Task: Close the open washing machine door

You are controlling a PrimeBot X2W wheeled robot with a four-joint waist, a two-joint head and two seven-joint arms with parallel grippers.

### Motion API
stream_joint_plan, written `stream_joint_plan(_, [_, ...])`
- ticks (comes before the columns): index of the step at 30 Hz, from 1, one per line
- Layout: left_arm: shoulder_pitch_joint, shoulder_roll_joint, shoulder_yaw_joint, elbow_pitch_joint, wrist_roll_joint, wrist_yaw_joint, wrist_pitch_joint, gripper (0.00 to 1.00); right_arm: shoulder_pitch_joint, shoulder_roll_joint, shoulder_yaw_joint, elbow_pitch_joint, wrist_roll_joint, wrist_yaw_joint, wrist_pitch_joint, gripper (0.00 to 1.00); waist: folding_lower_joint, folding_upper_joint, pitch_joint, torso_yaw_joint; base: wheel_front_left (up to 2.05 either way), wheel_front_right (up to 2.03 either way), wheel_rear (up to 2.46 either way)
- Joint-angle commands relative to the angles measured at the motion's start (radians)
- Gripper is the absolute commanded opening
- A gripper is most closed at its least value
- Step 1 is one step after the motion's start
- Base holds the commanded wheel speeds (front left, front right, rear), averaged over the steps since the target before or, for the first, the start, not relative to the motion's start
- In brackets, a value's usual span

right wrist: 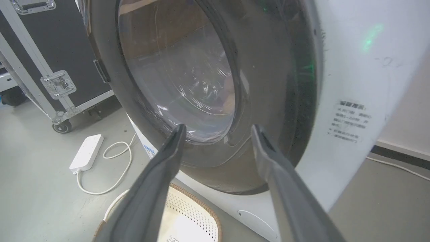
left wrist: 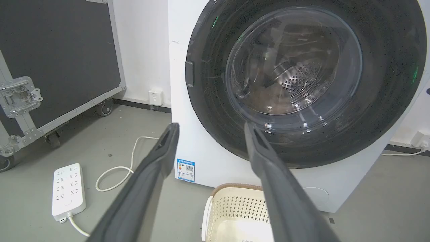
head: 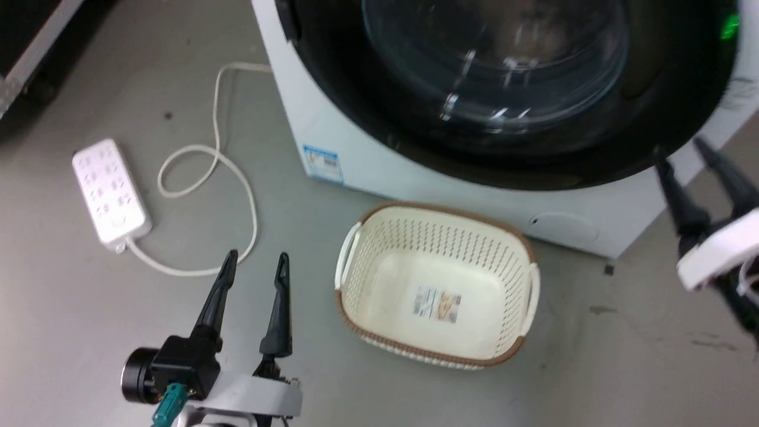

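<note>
Head view: door point(head: 504, 89) upper centre looks flush, maybe unlatched; right pincer point(head: 681, 153), wide and empty at its lower-right rim, could skid off the gloss; left pincer point(head: 257, 256) wide, lower left.

Left tool point(head: 257, 257) fingers apart, empty; right tool point(head: 681, 153) fingers apart, empty.

The left gripper point(left wrist: 211, 127), fingers spread and empty, faced the washing machine door point(left wrist: 386, 84). A cream basket point(left wrist: 235, 205) stood below it. A power strip point(left wrist: 68, 191) lay at left.
</note>
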Motion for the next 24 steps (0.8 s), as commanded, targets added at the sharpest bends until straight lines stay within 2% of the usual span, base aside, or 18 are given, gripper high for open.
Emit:
stream_joint_plan(1, [0.023, 0.001, 0.013, 0.009, 0.007, -0.007, -0.004, 1.0, 0.062, 0.021, -0.031, -0.035, -0.013, -0.001, -0.008, 1.0, 0.0001, -0.0001, -0.076, -0.053, 0.0, 0.0, 0.0])
stream_joint_plan(2, [0.046, 0.001, 0.033, 0.025, 0.006, -0.019, -0.004, 1.0, 0.187, 0.073, -0.1, -0.145, -0.102, -0.001, -0.008, 1.0, 0.0001, -0.0001, -0.126, -0.084, 0.0, 0.0, 0.0])
stream_joint_plan(8, [0.095, 0.002, 0.071, 0.051, 0.008, -0.049, -0.004, 1.0, 0.435, 0.238, -0.322, -0.332, -0.327, -0.001, -0.009, 1.0, 0.0001, -0.0001, -0.196, -0.15, 0.0, 0.0, 0.0])
stream_joint_plan(11, [0.112, 0.003, 0.08, 0.06, 0.013, -0.06, -0.004, 1.0, 0.54, 0.323, -0.405, -0.406, -0.416, -0.001, -0.009, 1.0, 0.0001, -0.0001, -0.216, -0.178, 0.0, 0.0, 0.0])
stream_joint_plan(14, [0.122, 0.003, 0.087, 0.067, 0.017, -0.065, -0.004, 1.0, 0.62, 0.39, -0.452, -0.46, -0.476, -0.001, -0.009, 1.0, 0.0001, -0.0001, -0.222, -0.201, 0.0, 0.0, 0.0])
stream_joint_plan(15, [0.131, 0.003, 0.086, 0.085, 0.017, -0.069, -0.004, 1.0, 0.677, 0.431, -0.465, -0.484, -0.52, -0.001, -0.009, 1.0, 0.0001, -0.0001, -0.226, -0.218, 0.0, 0.0, 0.0])
stream_joint_plan(16, [0.138, 0.002, 0.085, 0.109, 0.014, -0.071, -0.004, 1.0, 0.708, 0.45, -0.459, -0.488, -0.548, -0.001, -0.009, 1.0, 0.0001, -0.0001, -0.228, -0.229, 0.0, 0.0, 0.0])
stream_joint_plan(24, [0.14, 0.002, 0.075, 0.135, 0.034, -0.067, -0.004, 1.0, 0.728, 0.47, -0.449, -0.462, -0.575, -0.001, -0.009, 1.0, 0.0001, -0.0001, -0.227, -0.232, 0.0, 0.0, 0.0])
